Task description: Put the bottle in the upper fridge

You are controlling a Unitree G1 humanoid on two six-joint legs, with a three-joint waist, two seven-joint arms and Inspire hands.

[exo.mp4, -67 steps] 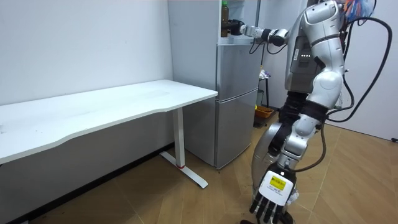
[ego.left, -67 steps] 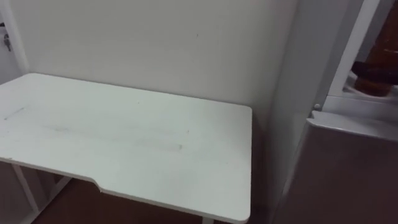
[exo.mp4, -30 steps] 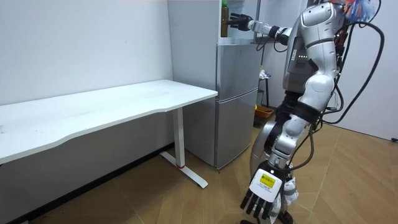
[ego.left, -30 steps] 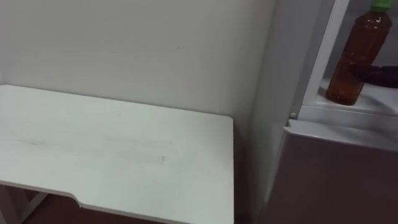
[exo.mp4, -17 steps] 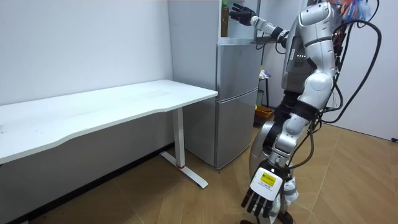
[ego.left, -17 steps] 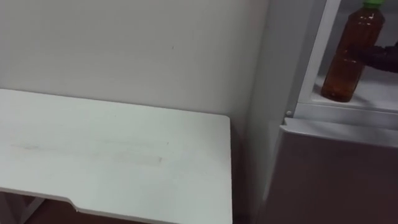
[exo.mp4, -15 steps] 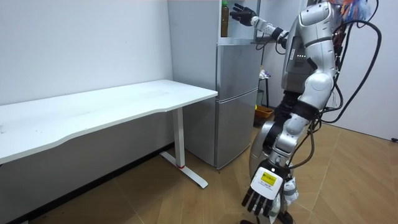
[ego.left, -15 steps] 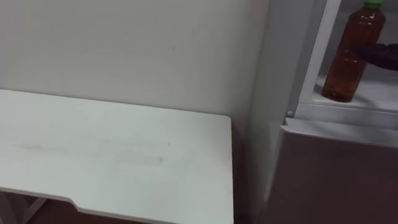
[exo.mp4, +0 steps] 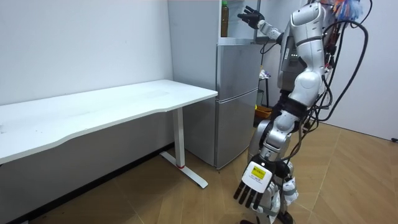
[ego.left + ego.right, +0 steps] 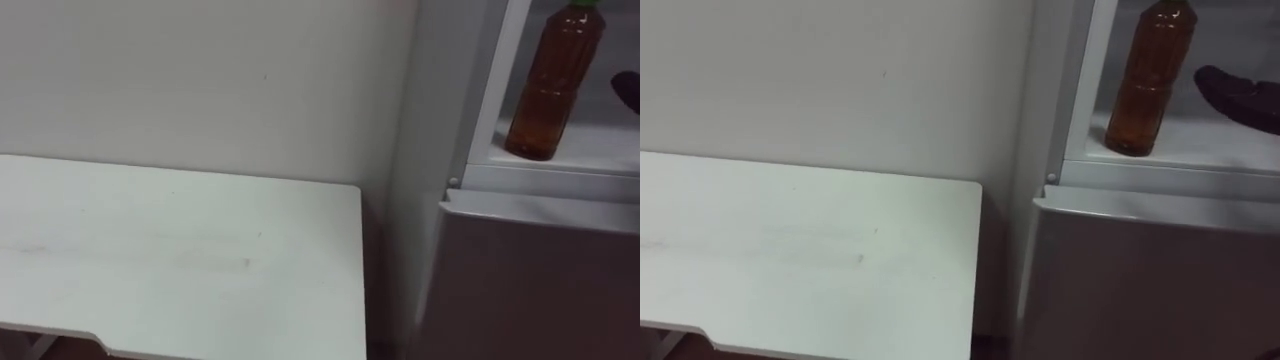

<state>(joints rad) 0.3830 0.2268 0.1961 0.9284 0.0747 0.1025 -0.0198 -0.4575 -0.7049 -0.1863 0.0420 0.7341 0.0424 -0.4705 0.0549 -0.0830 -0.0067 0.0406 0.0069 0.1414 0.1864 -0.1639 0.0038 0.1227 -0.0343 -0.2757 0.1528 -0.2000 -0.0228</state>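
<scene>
Room view showed our right hand (image 9: 251, 17) raised at the upper fridge (image 10: 1085, 80), fingers spread, near the bottle (image 10: 1150, 80) but not touching it. The bottle stood upright on the shelf (image 10: 1200, 148) inside. Our left hand (image 9: 251, 185) hung low, fingers straight.
</scene>
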